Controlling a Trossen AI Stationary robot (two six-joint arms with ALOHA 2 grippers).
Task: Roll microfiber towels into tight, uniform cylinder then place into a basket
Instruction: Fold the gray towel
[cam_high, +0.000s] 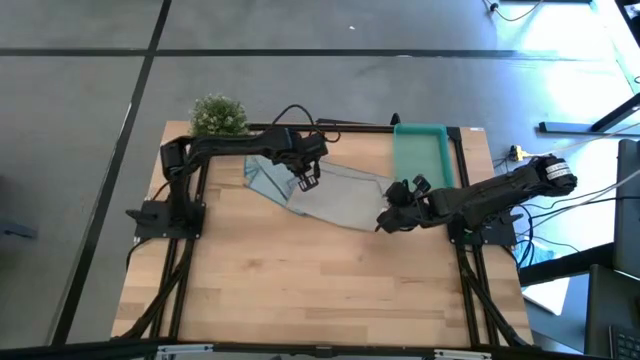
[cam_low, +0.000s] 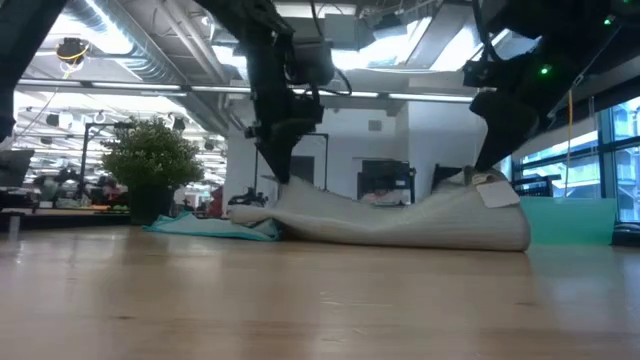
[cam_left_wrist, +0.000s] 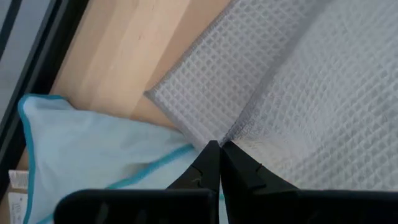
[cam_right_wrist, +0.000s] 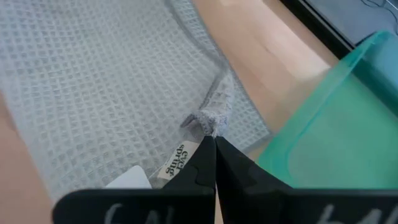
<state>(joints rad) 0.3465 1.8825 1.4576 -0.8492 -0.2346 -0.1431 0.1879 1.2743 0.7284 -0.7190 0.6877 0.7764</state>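
The pale grey waffle-weave towel (cam_high: 335, 200) lies across the middle of the table. Its left part overlaps the light blue towel (cam_high: 262, 175), which lies flat at the far left. My left gripper (cam_high: 308, 183) is shut at the grey towel's left part. My right gripper (cam_high: 383, 224) is shut at its right end, beside the label (cam_right_wrist: 180, 160). In the low view both ends of the grey towel (cam_low: 400, 225) are raised and its middle sags onto the table. The teal basket (cam_high: 420, 160) stands at the far right, with nothing showing inside it. My left gripper pinches a raised fold of the grey towel (cam_left_wrist: 233, 134) between its fingertips, close to the towel's left edge. The fingers slant steeply down from above. A crease runs away from the pinch, and the cloth below rests on the blue towel and the table. My right gripper pinches a bunched corner of the grey towel (cam_right_wrist: 211, 119) between its fingertips, next to the label. The fingers slant down from the table's right side. That end (cam_low: 490, 190) is lifted a little, and the middle of the towel lies on the table.
A small bushy plant (cam_high: 218, 115) stands at the table's far left corner. The basket's near wall (cam_right_wrist: 348, 118) is close beside my right gripper. The near half of the wooden table (cam_high: 320, 290) is bare.
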